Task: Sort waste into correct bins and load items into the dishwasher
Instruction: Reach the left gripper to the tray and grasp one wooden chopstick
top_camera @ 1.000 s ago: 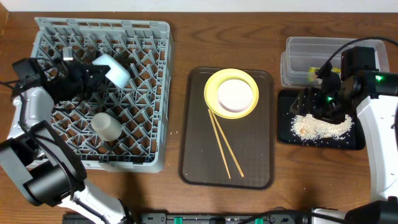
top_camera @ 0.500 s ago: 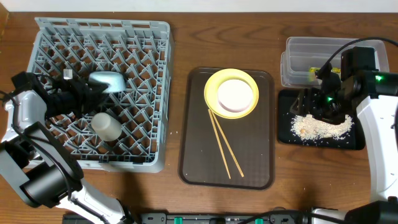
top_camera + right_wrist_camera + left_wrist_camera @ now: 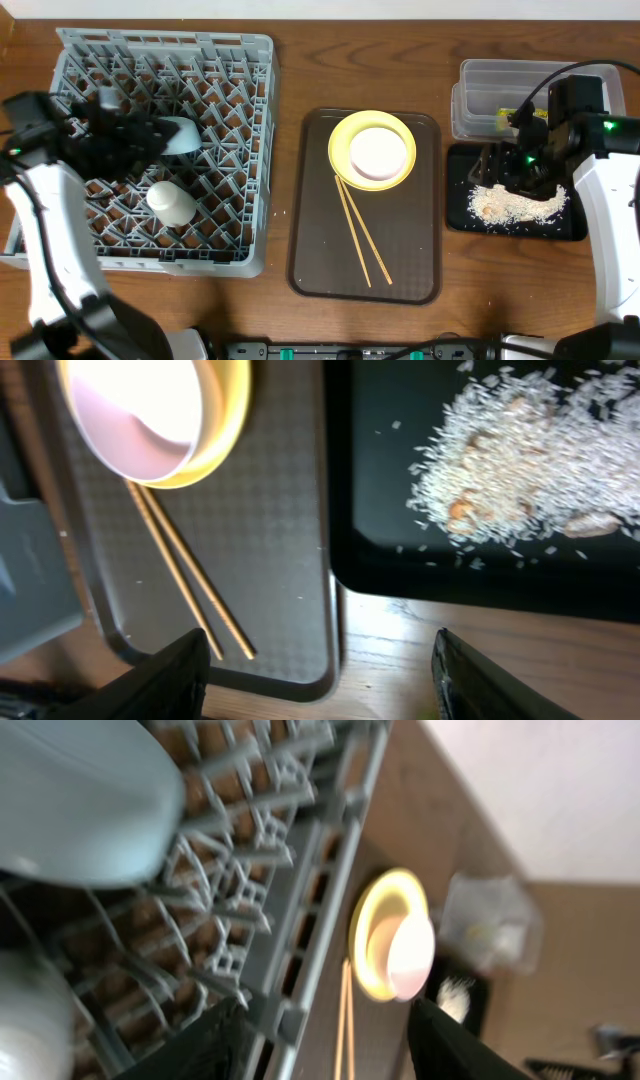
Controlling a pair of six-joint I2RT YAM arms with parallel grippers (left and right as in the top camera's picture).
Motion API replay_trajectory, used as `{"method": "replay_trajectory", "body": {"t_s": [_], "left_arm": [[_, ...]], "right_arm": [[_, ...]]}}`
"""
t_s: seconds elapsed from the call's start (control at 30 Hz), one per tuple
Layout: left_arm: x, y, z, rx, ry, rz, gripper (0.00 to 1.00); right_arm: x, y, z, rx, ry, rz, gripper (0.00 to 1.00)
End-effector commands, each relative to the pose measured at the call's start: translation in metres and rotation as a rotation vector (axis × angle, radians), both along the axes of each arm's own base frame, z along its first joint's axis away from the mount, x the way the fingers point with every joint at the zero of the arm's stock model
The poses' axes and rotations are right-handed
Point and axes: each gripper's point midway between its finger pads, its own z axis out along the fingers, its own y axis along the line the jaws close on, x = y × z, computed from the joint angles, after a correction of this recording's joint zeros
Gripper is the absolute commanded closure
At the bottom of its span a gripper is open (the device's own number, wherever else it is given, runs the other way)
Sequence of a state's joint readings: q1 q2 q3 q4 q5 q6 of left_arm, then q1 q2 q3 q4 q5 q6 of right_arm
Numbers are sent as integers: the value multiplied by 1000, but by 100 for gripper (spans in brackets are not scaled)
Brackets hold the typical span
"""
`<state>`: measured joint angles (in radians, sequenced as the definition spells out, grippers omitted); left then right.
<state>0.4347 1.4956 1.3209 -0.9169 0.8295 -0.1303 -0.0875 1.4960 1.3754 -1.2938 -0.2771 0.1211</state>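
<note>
Wooden table [image 3: 290, 30]: left gripper [image 3: 325, 1030] spread, blue bowl [image 3: 80, 800] in rack [image 3: 330, 890] just ahead; right gripper [image 3: 320, 670] spread, crumbs [image 3: 520, 460] just ahead.

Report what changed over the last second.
The left gripper carried the light blue bowl a little toward the front of the dish rack, set it among the pegs and let go; its jaws now stand open, clear of the bowl. The white cup, yellow plate, white bowl, chopsticks and the right gripper over the black tray stayed put.
</note>
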Motion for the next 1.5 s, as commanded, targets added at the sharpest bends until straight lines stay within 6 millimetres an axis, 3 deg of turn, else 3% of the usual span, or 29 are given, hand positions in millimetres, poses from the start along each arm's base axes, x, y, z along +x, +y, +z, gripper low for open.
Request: {"method": "replay_trajectory", "body": {"t_s": [0.0, 0.07, 0.33, 0.37, 0.5, 0.6, 0.7, 0.97, 1.2, 1.47], "left_arm": [[-10, -21, -7, 184, 66, -40, 44], [-17, -45, -10, 234, 94, -96, 40], [-46, -132, -42, 424, 283, -160, 40], [-53, -151, -51, 467, 312, -159, 39], [-62, -184, -69, 516, 345, -194, 38], [-72, -221, -93, 539, 370, -272, 36], [-77, -240, -111, 562, 384, -323, 36], [-87, -271, -161, 622, 434, -417, 36], [-97, -271, -191, 667, 514, -424, 36], [-99, -271, -208, 686, 543, -431, 36]], "right_arm": [[-1, -12, 7, -64, -17, -27, 31], [-1, -13, 6, -71, -14, -28, 31], [-3, -16, 5, -87, -5, -31, 30], [-3, -16, 5, -87, -5, -31, 30], [-5, -16, 5, -87, 2, -30, 30], [-5, -16, 5, -87, 4, -30, 30], [-6, -16, 5, -87, 4, -30, 29], [-7, -16, 5, -87, 9, -29, 29], [-7, -16, 5, -87, 9, -29, 28], [-7, -16, 5, -87, 9, -29, 28]]}}
